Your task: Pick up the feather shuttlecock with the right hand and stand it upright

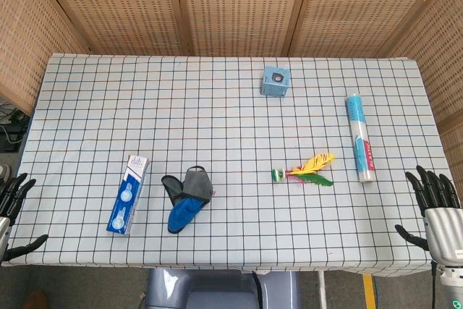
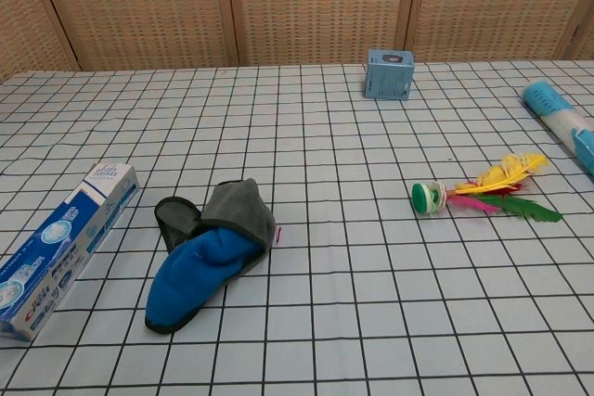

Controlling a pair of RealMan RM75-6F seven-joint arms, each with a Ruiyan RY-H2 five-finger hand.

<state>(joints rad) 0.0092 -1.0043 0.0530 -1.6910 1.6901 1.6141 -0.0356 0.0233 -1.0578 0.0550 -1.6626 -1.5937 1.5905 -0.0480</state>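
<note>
Right robot hand (image 1: 436, 208) partly cut off; feather shuttlecock (image 1: 304, 171) lies flat.

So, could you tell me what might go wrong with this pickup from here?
The shuttlecock lies flat with its feathers toward the right hand, so the fingers may crush feathers instead of gripping the base. The tube lies close between them and could get knocked. If stood on its small round base, the shuttlecock may tip over.
</note>
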